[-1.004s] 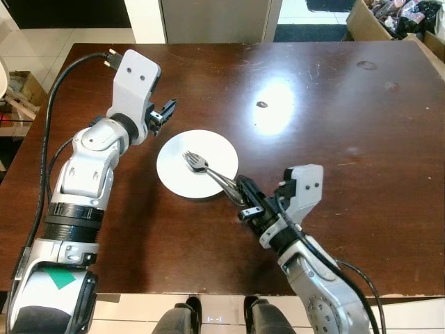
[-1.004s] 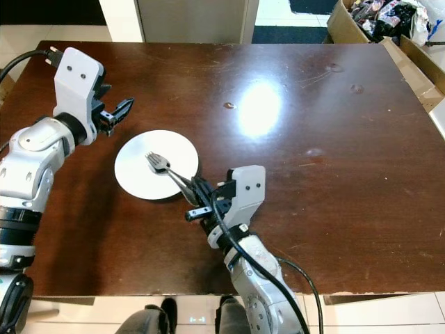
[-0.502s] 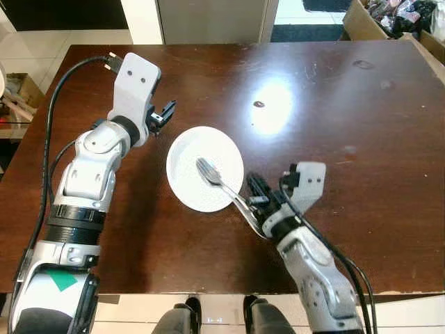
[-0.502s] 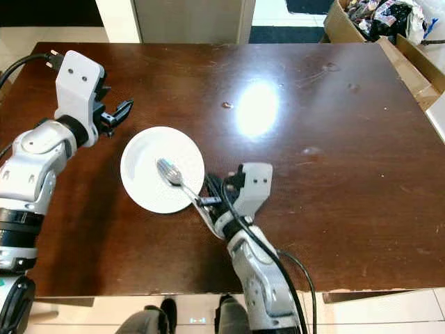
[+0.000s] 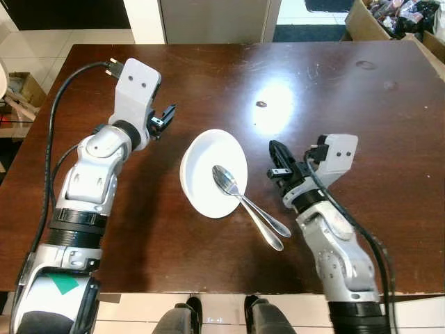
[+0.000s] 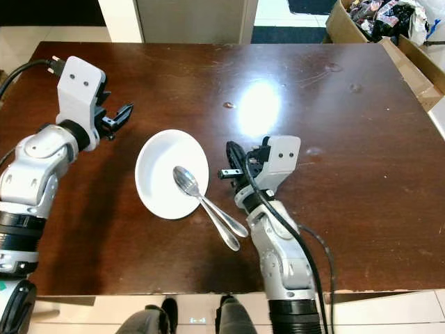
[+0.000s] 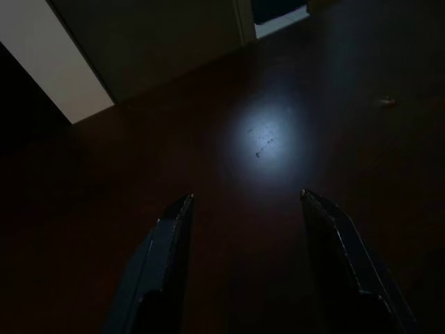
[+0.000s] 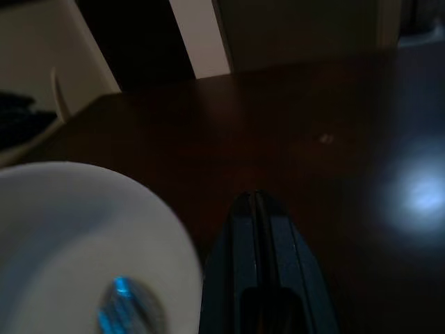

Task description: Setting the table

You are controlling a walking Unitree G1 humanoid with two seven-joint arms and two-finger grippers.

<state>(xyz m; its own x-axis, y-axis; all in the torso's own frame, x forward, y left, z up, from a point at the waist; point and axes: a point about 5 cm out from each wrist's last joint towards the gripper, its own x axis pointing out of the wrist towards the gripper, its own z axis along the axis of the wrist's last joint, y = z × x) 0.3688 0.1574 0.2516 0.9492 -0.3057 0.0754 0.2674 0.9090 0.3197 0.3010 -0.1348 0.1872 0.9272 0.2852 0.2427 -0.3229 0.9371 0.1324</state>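
Spoon (image 5: 247,204) rests bowl-end on white plate (image 5: 201,182), handle trailing onto table (image 5: 389,125) — placing step looks done. Right gripper (image 5: 278,161) just beside plate, pinched shut, empty. Left gripper (image 5: 165,117) farther off, fingers parted, holding nothing. Next: probably fetch another piece.

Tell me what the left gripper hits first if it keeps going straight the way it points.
Probably nothing but bare table: the left gripper points along dark wood toward the far edge, with the plate off to one side. Depth is unclear.
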